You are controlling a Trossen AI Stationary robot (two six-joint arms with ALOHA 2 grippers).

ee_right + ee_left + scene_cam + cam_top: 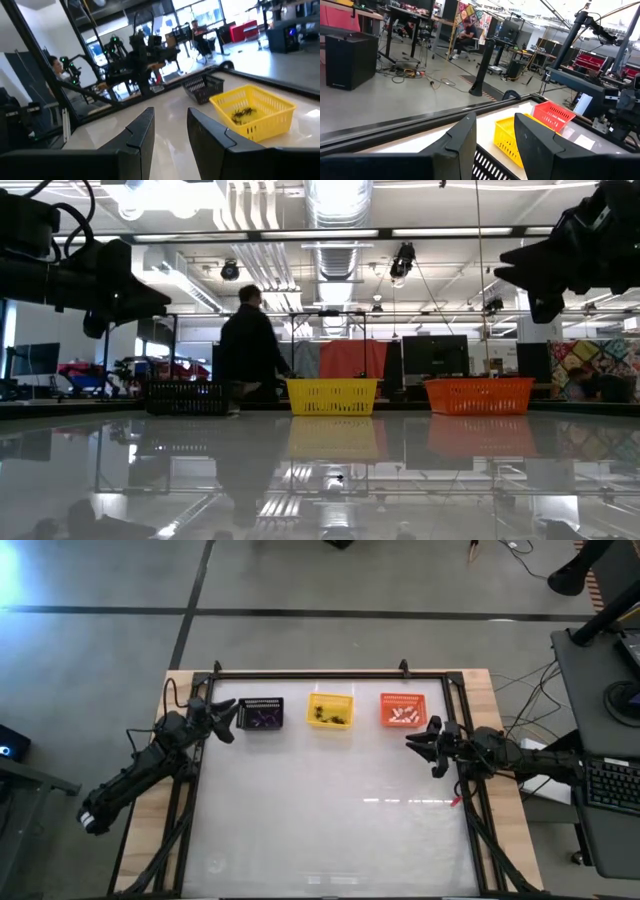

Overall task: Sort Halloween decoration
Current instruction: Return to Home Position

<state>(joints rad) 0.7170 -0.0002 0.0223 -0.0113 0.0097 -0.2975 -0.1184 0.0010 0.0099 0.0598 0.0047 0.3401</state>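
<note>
bench (pixel 330 830) white top | L claw (pixel 232 721) raised nr black basket (pixel 262 703), fingers apart, holds nothing | R claw (pixel 418 746) raised nr orange basket (pixel 403 698), fingers apart, holds nothing | yellow basket (pixel 330 698) btwn those two, row at far edge | purple trinkets (pixel 263 718) in black basket, black trinkets (pixel 328 718) in yellow, white trinkets (pixel 403 717) in orange

The tabletop (pixel 330 810) is a white, glossy sheet that mirrors the ceiling lights. A black frame (pixel 330 674) borders it, and it rests on a wooden board (pixel 478 680). Three plastic baskets stand in a row along its far edge, each apart from the next: a black basket (pixel 262 714) on the left, a yellow basket (pixel 330 711) in the middle and an orange basket (pixel 403 710) on the right. In the low view their reflections show in the surface.
</note>
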